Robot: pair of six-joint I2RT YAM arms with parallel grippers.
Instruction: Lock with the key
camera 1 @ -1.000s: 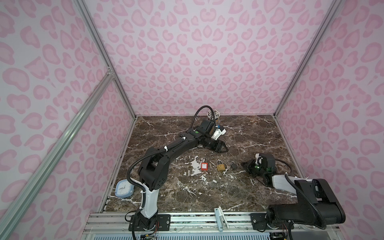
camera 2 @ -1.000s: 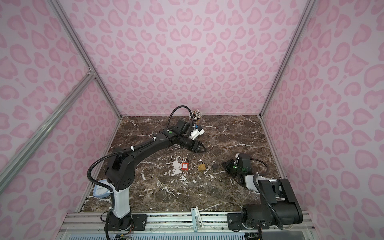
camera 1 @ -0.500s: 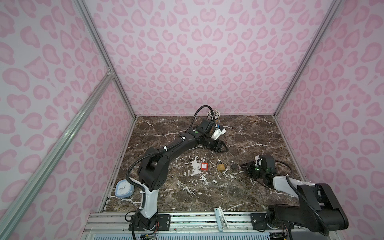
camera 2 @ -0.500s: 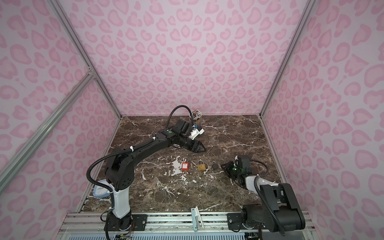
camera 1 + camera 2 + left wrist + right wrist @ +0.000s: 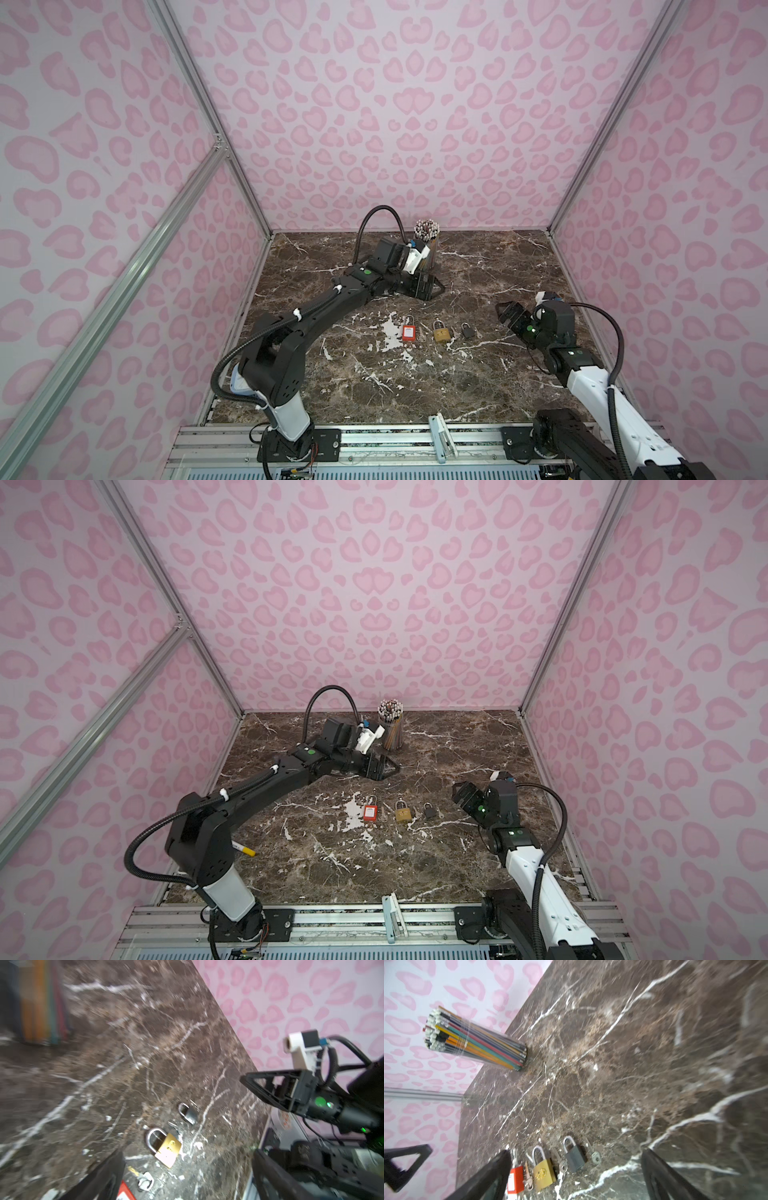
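Red plastic padlock (image 5: pixel 409 333), brass padlock (image 5: pixel 441 332), dark grey metal padlock (image 5: pixel 467 331) in a row. Left gripper (image 5: pixel 436 287) at their twelve o'clock, right gripper (image 5: pixel 505 313) at three; both fingers spread wide, empty.

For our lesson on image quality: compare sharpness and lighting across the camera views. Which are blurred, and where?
Left wrist view: motion-smeared throughout, the pencil cup a streaky blur, the brass padlock yet recognisable. Right wrist view: sharper, the grey padlock clear, the marble table smeared in places. Both top views: crisp, evenly lit, only soft shadows.
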